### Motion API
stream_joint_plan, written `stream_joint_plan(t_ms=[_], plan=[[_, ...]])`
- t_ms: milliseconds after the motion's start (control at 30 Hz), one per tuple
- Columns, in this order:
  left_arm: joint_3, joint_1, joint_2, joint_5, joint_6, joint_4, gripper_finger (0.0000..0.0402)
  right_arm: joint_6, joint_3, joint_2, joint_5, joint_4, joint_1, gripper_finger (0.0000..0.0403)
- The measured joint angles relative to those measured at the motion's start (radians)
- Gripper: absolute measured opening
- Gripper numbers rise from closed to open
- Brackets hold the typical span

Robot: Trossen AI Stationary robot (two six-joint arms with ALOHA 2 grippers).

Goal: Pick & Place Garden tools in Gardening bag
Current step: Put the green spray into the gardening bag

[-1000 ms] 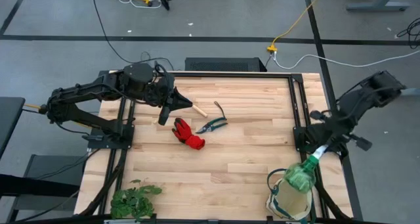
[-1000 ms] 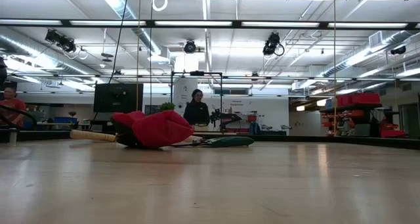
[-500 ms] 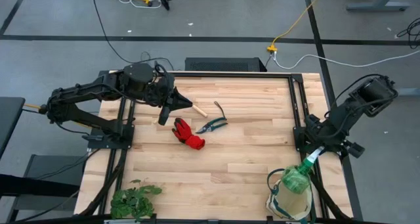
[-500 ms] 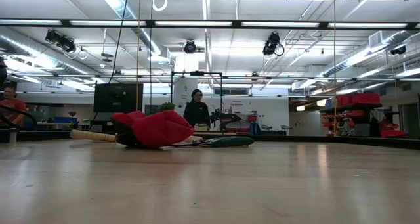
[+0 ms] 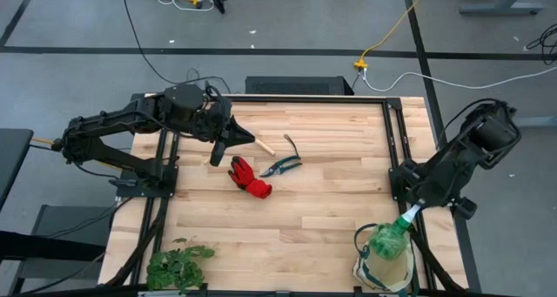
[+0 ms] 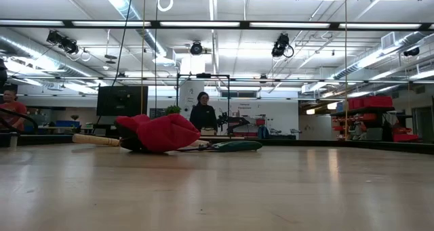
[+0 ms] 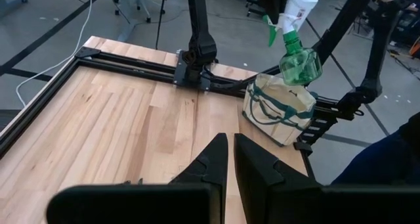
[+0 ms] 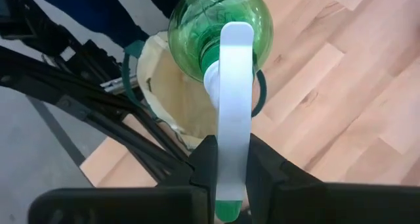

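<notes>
Risk: bottle (image 5: 391,239) hangs over the bag (image 5: 370,269) mouth, off-centre; released now it could clip the rim and tip the bag, or roll off the bench (image 5: 322,192) edge at 5 o'clock. Right claw (image 8: 226,159) pinches the bottle's white spray head, body dangling just above the opening. Left claw (image 7: 230,159), fingers pressed together, waits at 10 o'clock over the trowel (image 5: 261,145). Glove (image 5: 250,176), shears (image 5: 282,165) lie mid-bench.

Pale wooden table (image 5: 322,192), dark-framed. Near its far-left part: red glove (image 5: 249,177), pruning shears (image 5: 281,165), a wooden-handled tool (image 5: 261,145). At the near corners: leafy bunch (image 5: 178,264) left, gardening bag (image 5: 383,264) right.
</notes>
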Motion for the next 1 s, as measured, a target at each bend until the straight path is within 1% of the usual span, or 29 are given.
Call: stream_joint_plan(t_ms=[367,533,667,900,1000], plan=[[0.0,0.0,0.0,0.0,-0.002,0.001,0.003,0.051,0.0,0.054,0.008,0.0,0.085,0.0051],[0.0,0.0,0.0,0.0,0.009,0.0,0.003,0.095,0.0,0.089,0.056,0.0,0.114,0.0051],[0.0,0.0,0.0,0.001,0.007,-0.001,0.003,0.141,0.0,0.13,0.061,0.0,0.135,0.0051],[0.0,0.0,0.0,0.068,0.008,-0.002,0.003,0.164,0.0,0.201,0.056,0.0,0.173,0.0051],[0.0,0.0,0.0,0.078,0.008,-0.002,0.003,0.178,0.0,0.228,0.049,0.0,0.185,0.0051]])
